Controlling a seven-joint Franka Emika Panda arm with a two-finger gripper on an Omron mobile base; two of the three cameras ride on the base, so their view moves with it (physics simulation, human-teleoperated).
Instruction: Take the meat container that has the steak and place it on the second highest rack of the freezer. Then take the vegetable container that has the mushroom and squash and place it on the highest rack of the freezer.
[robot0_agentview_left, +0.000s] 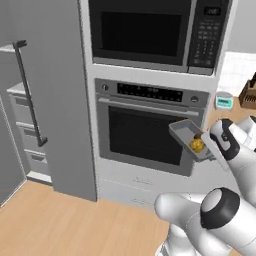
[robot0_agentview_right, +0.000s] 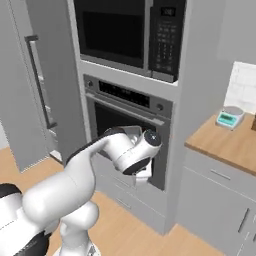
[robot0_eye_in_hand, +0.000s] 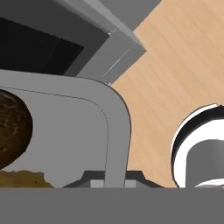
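Note:
My gripper (robot0_agentview_left: 212, 154) is shut on the right rim of a grey tray (robot0_agentview_left: 184, 133), the vegetable container, and holds it tilted in front of the oven door. In the tray lies a yellow-orange squash lump (robot0_agentview_left: 197, 144). The hand view has the tray's rounded corner (robot0_eye_in_hand: 117, 114) clamped between the fingertips (robot0_eye_in_hand: 92, 183), with the brown mushroom (robot0_eye_in_hand: 12, 131) and another yellowish lump (robot0_eye_in_hand: 22, 179) inside. The freezer (robot0_agentview_left: 22, 120) stands open at far left, a white shelf (robot0_agentview_left: 8, 48) above grey drawers (robot0_agentview_left: 29, 132). Its dark bar handle (robot0_agentview_left: 29, 92) runs down the door edge. The steak is out of view.
A wall oven (robot0_agentview_left: 145, 127) is directly behind the tray, with a microwave (robot0_agentview_left: 155, 30) above. A grey panel (robot0_agentview_left: 62, 100) separates the oven from the freezer. To the right, a wooden counter (robot0_agentview_right: 225, 142) carries a small scale (robot0_agentview_right: 229, 117) and a knife block (robot0_agentview_left: 248, 94). The floor (robot0_agentview_left: 60, 225) is wood.

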